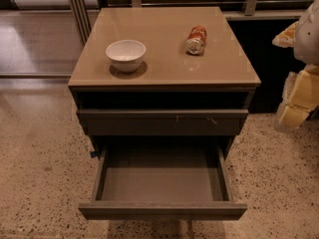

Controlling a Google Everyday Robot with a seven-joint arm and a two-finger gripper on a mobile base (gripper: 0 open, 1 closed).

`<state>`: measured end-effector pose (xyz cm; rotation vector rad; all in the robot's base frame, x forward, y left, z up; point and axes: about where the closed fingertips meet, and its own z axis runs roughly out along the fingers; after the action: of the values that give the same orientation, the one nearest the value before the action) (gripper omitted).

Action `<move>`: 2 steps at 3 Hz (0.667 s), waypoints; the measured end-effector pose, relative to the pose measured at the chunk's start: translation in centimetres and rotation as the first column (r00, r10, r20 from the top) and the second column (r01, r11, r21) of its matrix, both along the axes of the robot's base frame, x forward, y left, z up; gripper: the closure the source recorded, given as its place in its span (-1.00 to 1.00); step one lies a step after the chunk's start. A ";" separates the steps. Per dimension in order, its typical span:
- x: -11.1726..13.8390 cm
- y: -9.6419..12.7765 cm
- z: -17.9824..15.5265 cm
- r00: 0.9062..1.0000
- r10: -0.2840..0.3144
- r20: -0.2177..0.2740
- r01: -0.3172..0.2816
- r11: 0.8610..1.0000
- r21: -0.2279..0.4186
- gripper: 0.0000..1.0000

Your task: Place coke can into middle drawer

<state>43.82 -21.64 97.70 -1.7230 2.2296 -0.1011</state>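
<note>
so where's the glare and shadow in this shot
Camera view: faint glare on the glossy top just in front of the can; bowl throws a soft shadow forward; the open drawer is dim at the back; gripper at right edge, brightly lit.

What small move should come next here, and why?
Probably swing the gripper left toward the can: it hangs right of the cabinet, the can lies on its side on top, and the drawer is already open.

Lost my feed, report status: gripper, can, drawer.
Gripper at view's right edge, off cabinet top. Coke can lying on cabinet top, ungrasped. Middle drawer pulled open. White bowl left of can, not blocking.
</note>
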 end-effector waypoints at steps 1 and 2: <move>0.0 0.0 0.0 1.000 0.000 0.000 0.000 1.000 0.000 -1.00; 1.3 0.6 -0.3 0.998 -0.051 0.029 0.050 0.998 0.028 -1.00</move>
<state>45.15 -21.08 97.44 -1.6410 2.2434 -0.1071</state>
